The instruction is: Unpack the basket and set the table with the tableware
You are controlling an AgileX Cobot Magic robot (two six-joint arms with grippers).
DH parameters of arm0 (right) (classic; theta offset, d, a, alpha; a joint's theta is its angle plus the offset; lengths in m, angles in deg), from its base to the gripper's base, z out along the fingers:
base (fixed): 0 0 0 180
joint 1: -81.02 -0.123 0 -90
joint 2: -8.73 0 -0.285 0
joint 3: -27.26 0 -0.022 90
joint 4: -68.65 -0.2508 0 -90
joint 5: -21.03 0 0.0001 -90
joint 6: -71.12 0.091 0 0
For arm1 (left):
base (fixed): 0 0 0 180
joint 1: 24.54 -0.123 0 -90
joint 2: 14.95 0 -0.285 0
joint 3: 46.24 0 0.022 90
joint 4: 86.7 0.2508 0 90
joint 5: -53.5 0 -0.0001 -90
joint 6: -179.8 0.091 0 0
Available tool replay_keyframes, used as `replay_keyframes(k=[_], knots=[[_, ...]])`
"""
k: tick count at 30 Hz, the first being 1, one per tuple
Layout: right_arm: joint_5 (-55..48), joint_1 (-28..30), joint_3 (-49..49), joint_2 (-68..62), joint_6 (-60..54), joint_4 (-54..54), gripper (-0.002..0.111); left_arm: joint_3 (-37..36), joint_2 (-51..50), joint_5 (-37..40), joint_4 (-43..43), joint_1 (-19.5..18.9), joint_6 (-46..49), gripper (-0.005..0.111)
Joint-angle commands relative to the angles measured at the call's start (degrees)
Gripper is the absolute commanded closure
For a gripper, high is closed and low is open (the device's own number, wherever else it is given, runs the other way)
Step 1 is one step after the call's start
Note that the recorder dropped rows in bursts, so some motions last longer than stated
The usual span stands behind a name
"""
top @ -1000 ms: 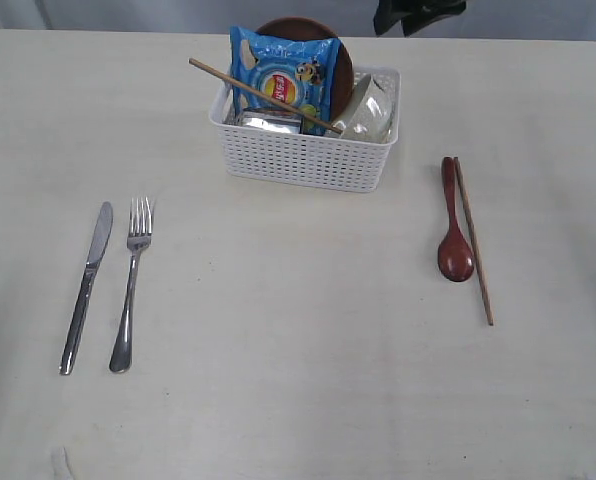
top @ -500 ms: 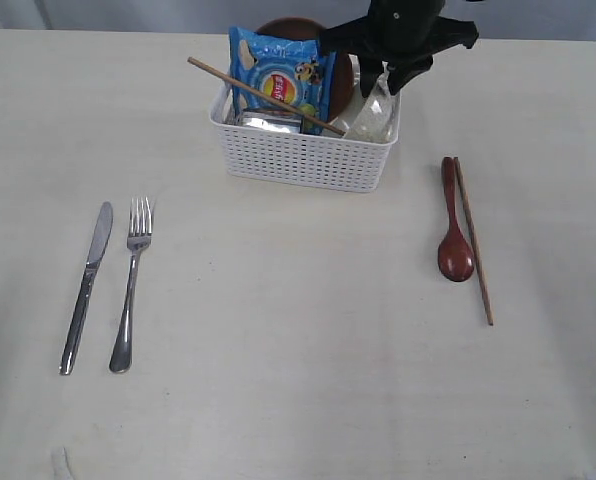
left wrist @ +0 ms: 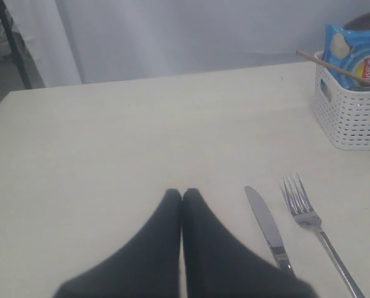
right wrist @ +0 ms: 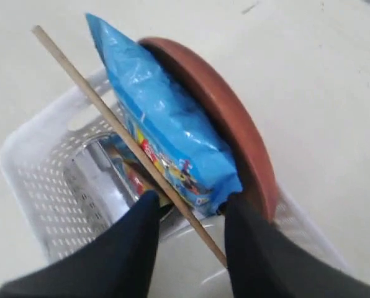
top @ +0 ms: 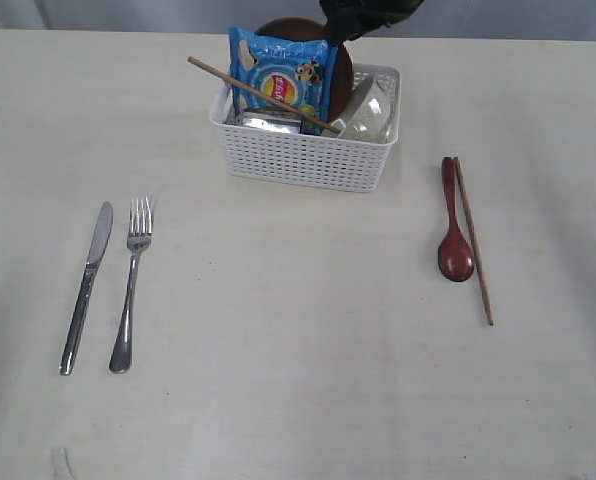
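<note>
Right wrist view: jaws straddle chopstick (in basket).

The pale cream tabletop carried a white perforated basket near the middle of its far edge. On the left lay a steel knife and a fork, side by side but apart, with the knife on the outside. On the right lay a reddish-brown wooden spoon, with one chopstick just beside it on its outer side.
</note>
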Motion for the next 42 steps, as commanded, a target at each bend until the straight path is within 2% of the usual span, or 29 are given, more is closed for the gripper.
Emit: replay_keyframes(k=[1, 4, 7, 18, 20, 22, 28, 36, 42], knots=[[-0.4, 2.4, 0.5, 0.6, -13.0, -6.4, 0.067, -0.1, 0.1, 0.0, 0.1, 0.3, -0.1, 0.107], [-0.3, 2.9, 0.5, 0.4, -17.4, -9.1, 0.052, -0.1, 0.1, 0.0, 0.1, 0.3, -0.1, 0.107], [1.0, 3.2, 0.5, -0.6, -19.8, -13.8, 0.043, -0.1, 0.1, 0.0, 0.1, 0.3, -0.1, 0.107], [0.7, 3.2, 0.5, -7.1, -22.8, -17.0, 0.043, -0.1, 0.1, 0.0, 0.1, 0.3, -0.1, 0.107], [-0.7, 3.2, 0.5, -7.5, -24.6, -18.8, 0.048, -0.1, 0.1, 0.0, 0.1, 0.3, -0.1, 0.107], [-1.0, 3.2, 0.5, -7.5, -26.5, -20.1, 0.058, -0.1, 0.1, 0.0, 0.1, 0.3, -0.1, 0.107], [0.3, 3.2, 0.5, -7.5, -27.9, -20.4, 0.107, -0.1, 0.1, 0.0, 0.1, 0.3, -0.1, 0.107], [0.3, 3.2, 0.5, -7.1, -27.9, -19.3, 0.109, -0.1, 0.1, 0.0, 0.1, 0.3, -0.1, 0.107], [5.0, 3.2, 0.5, -4.1, -28.3, -20.1, 0.109, -0.1, 0.1, 0.0, 0.1, 0.3, -0.1, 0.107]])
